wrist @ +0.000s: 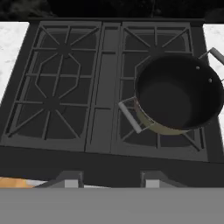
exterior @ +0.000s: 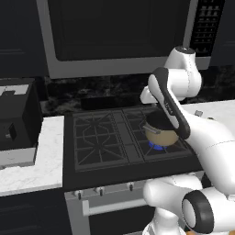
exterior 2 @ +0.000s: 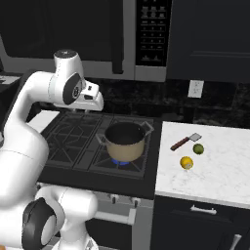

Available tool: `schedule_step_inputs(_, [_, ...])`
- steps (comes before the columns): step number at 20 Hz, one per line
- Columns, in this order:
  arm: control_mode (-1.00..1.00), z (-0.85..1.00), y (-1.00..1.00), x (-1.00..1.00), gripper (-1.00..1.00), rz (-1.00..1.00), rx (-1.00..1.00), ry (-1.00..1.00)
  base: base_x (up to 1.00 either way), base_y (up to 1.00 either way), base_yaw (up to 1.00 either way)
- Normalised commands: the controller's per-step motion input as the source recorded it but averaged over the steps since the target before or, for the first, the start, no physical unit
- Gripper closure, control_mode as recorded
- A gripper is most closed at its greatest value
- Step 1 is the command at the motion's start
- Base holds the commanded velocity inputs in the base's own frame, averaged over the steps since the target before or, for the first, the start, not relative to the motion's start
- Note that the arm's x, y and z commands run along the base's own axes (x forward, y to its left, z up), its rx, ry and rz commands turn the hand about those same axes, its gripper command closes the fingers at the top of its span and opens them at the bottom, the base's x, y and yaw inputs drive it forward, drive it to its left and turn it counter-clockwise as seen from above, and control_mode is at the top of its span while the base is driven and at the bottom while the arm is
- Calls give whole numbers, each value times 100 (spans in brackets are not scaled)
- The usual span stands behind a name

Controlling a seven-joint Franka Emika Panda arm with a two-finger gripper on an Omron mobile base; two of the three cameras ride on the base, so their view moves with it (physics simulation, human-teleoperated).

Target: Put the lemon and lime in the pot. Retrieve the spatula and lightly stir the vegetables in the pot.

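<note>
The tan pot [exterior 2: 124, 140] stands on the stove's front right burner over a blue flame, its dark inside empty [wrist: 177, 94]; my arm partly covers it in the left base view [exterior: 160, 134]. On the white counter to the right lie the yellow lemon [exterior 2: 186, 162], the green lime [exterior 2: 198, 149] and a spatula [exterior 2: 184, 141] with a red handle and metal blade. My gripper [exterior 2: 81, 111] hangs above the stove's middle, apart from the pot. Its fingertips [wrist: 72, 180] stand wide apart with nothing between them, so it is open.
The black gas stove [exterior: 98, 137] has grates over its burners and knobs along its front. A black appliance [exterior: 16, 119] sits on the left counter [exterior: 48, 151]. A microwave [exterior: 119, 32] hangs above the stove. The right counter [exterior 2: 222, 171] holds the fruit and spatula.
</note>
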Motion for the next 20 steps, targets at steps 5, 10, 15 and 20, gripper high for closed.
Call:
schedule_step_inputs(5, [-100,-11,24,-2,-100,4,-5,10,0,0,0])
schedule_step_inputs(10, [-100,-26,-41,-23,-100,-16,11,1,0,0,0])
schedule_step_inputs(15, [-100,-38,-56,-11,-100,-18,19,0,0,0,0])
schedule_step_inputs(20, [-100,-15,-11,0,-100,-4,4,5,0,0,0])
